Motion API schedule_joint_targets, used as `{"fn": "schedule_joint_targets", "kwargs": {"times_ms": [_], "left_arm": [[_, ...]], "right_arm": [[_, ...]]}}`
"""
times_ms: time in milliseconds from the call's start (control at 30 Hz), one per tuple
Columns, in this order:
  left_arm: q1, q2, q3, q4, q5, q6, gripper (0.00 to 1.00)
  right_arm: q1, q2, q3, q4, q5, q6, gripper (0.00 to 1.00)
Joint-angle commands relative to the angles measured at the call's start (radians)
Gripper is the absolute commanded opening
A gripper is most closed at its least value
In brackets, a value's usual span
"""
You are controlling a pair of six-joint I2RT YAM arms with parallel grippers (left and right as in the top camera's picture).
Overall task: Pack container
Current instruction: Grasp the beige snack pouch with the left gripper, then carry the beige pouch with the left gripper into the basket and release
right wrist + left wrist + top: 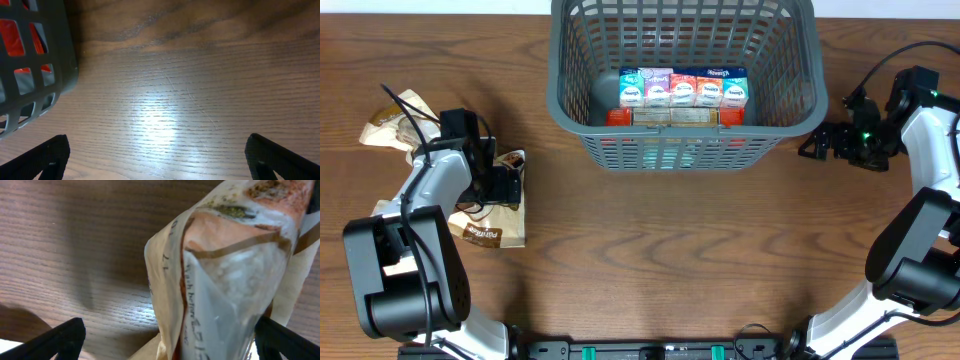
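Note:
The dark grey slotted container [570, 95] stands at the top middle; its corner shows in the right wrist view [60, 60]. Inside it a row of colourful small cartons [683, 88] stands over flat packets [675, 117]. My left gripper [508, 186] is open, its fingers spread around a tan snack packet with a clear window [235, 280], which lies on the table at the left [495, 215]. A second crumpled tan packet [392, 125] lies further left. My right gripper [812, 142] is open and empty, low over bare wood just right of the container.
The dark wood table [670, 260] carries everything. The left arm's cable [405, 115] runs over the crumpled packet.

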Motion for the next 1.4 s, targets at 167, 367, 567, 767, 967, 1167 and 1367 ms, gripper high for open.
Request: {"fn": "schedule_joint_targets", "kwargs": {"times_ms": [167,367,567,767,967,1167,1367], "left_arm": [[0.003,0.038,-0.007,-0.010,0.076,0.017,0.28],[0.003,0.037,-0.006,-0.056,0.085,0.006,0.06],[0.003,-0.021,0.006,-0.136,0.094,-0.037,0.06],[0.002,-0.214,0.081,-0.203,0.150,-0.065,0.06],[-0.008,-0.439,0.228,-0.223,0.188,-0.130,0.06],[-0.090,-0.471,0.515,-0.301,0.214,-0.141,0.06],[-0.243,-0.385,0.811,-0.318,0.214,-0.139,0.06]], "right_arm": [[0.006,-0.003,-0.002,-0.002,-0.011,0.009,0.99],[0.006,-0.003,-0.002,-0.002,-0.011,0.009,0.99],[0.006,-0.003,-0.002,-0.002,-0.011,0.009,0.99],[0.006,-0.003,-0.002,-0.001,-0.011,0.009,0.99],[0.006,-0.003,-0.002,-0.002,-0.011,0.009,0.99],[0.005,-0.003,-0.002,0.011,-0.011,0.009,0.99],[0.005,-0.003,-0.002,0.024,-0.011,0.009,0.99]]}}
